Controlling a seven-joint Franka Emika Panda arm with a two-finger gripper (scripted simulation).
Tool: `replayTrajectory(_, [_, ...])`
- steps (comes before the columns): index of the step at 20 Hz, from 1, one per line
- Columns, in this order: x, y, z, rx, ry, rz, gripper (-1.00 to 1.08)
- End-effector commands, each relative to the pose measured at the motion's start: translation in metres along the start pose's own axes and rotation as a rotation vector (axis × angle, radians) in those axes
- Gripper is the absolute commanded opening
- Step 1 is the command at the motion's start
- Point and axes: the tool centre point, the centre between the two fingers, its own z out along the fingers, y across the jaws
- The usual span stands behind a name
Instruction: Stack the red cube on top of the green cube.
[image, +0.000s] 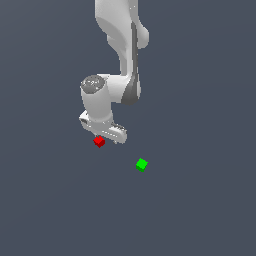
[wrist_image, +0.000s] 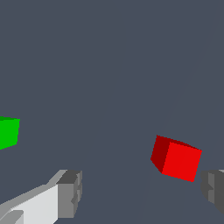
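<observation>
- On the exterior view's left, your Panda arm (image: 120, 60) reaches down from the top of the picture, smooth white shells with a dark grey seam at the joint, wrist bent so the hand faces the floor.
- The gripper (image: 107, 136) hangs low over the floor (image: 200, 210), which is flat, matte slate grey, with no marks or texture at all.
- In the wrist view the jaws stand wide apart: one blocky grey fingertip (wrist_image: 70, 192) on its white finger (wrist_image: 37, 205), the other grey fingertip (wrist_image: 214, 190) at the far edge. Nothing is between the pads, so the hand is open and empty.
- The red cube (image: 99, 141) sits on the floor just below the gripper's lower edge. It's a plain, glossy, sharp-edged block, much smaller than the hand.
- From the wrist, the red cube (wrist_image: 177, 159) lies close beside one fingertip and ahead of the line between the two, not yet bracketed. It sits turned at an angle to the fingers, showing a bright face and a darker shaded one.
- My read: you're lined up for the pick, and the wide opening is there to leave room to straddle the cube. You'd likely need to shift toward it and drop before closing.
- Moving to the exterior view's right, the green cube (image: 141, 164) rests alone on the floor, well apart from the red one, same size and same plain finish.
- The wrist view catches only part of the green cube (wrist_image: 8, 132), cut off at the picture's edge.
- Nothing is stacked yet.
</observation>
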Motion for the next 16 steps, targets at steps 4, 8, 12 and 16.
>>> replayTrajectory(4, [-0.007,0.044,0.025,-0.002,0.004,0.173,1.0])
replayTrajectory(8, [-0.013,0.061,0.036,-0.002,0.005,0.242,1.0])
replayTrajectory(12, [-0.015,0.067,0.039,-0.002,0.005,0.265,1.0])
replayTrajectory(16, [-0.015,0.066,0.039,-0.002,0.004,0.26,1.0])
